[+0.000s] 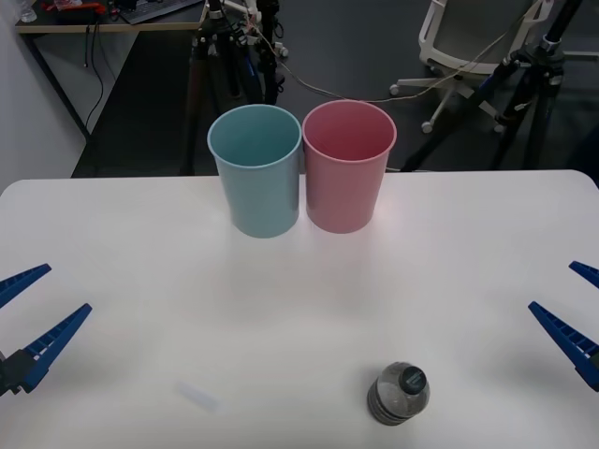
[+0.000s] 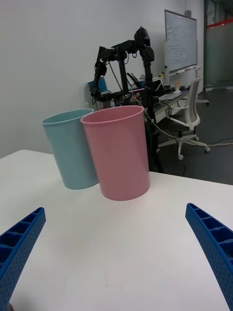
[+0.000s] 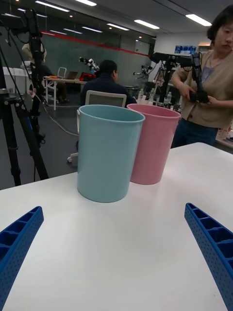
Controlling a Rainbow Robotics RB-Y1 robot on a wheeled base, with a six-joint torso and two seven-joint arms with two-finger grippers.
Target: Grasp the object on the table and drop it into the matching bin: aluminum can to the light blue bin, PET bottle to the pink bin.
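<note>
My fingers are spread wide on both sides and holding nothing: the left gripper (image 1: 28,323) waits at the table's (image 1: 140,271) left edge, the right gripper (image 1: 576,313) at its right edge. The bottle (image 1: 399,394) sits near me, right of centre, seemingly upright with its cap facing the camera. I'd reach with the right, come low around the ribbed body and close gently. The pink bin (image 1: 348,166) stands far, touching the blue bin (image 1: 255,170).

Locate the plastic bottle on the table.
In the front view, the bottle stands near the table's front edge, right of centre, well in front of the pink bin.
</note>
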